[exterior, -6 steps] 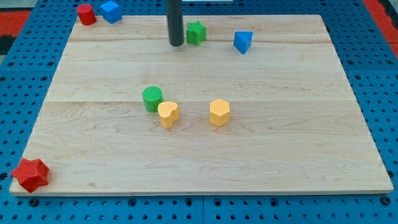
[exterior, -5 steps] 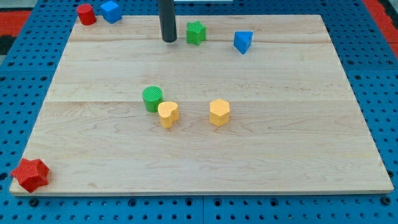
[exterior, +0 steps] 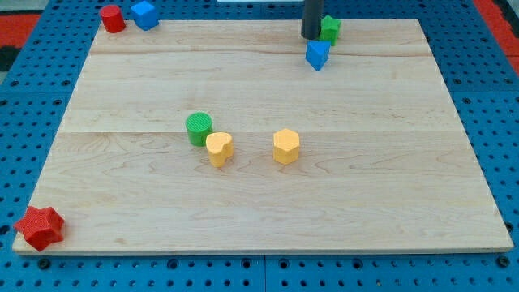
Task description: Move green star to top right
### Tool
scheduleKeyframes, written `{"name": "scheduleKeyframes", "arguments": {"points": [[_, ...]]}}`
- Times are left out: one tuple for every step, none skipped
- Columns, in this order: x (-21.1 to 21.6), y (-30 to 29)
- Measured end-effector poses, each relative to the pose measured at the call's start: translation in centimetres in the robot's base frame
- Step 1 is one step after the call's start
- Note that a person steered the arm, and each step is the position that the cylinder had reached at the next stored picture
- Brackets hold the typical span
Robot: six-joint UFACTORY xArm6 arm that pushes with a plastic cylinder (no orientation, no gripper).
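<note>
Wooden board (exterior: 268, 203) is seen on a blue pegboard (exterior: 503, 122), w/ red area at the view's top corners.

My tip (exterior: 312, 36) is located near the view's top edge, right of centre, touching or just beside the left side of the green star (exterior: 330, 29). Rod is a plain dark cylinder, no jaws, so nothing is gripped; contact w/ the star can't be confirmed, its left part is hidden by the rod.

Green star is placed at the board's top edge, right of centre, not at the top right corner proper. Star shape is only partly made out.

Blue block (exterior: 317, 54), roughly wedge/triangular, is found just below the star & the tip, near but whether touching can't be told.

Green cylinder (exterior: 199, 128) is set left of centre mid-board. Yellow heart-like block (exterior: 219, 149) is touching or just beside it, to its lower right. Yellow hexagon-ish block (exterior: 286, 147) is placed to the view's right of that one, apart from it.

Red cylinder (exterior: 112, 18) & blue cube (exterior: 145, 15) are seen side by side at the top left corner, near the board's edge. Red star (exterior: 39, 228) is sat at the bottom left corner, partly over the board's edge.
</note>
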State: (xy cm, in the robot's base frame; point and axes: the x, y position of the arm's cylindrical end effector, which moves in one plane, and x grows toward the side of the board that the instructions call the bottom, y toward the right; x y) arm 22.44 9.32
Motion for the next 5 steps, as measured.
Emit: {"name": "scheduleKeyframes", "arguments": {"points": [[0.0,3.2],[0.0,5.5],[0.0,5.8],[0.0,6.5],[-0.4,7.8]]}}
